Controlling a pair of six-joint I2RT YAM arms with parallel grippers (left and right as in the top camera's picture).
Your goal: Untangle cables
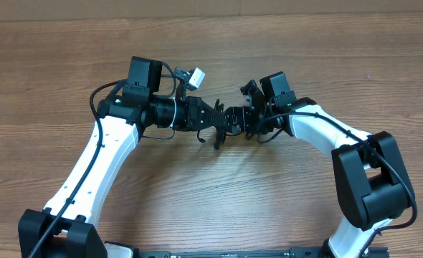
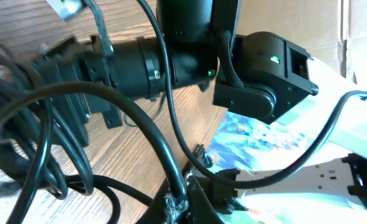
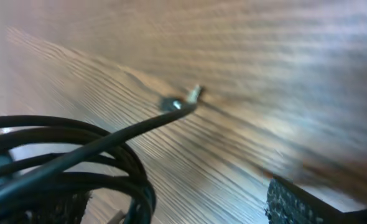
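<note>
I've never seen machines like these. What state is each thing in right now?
Cables: tangled, bunched in loops beside the two tools, not yet separated.
Left tool: shut, clamped on the cables.
Right tool: open, fingers wide apart, with the cable loops at one side.
Silver plug tip: free, sticking out from the bunch, nothing gripping it.

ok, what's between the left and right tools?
The tools' own black fingers and a few thin cable strands fill the small gap between the left tool and the right tool, with no bare table between them. The overhead view shows it.
</note>
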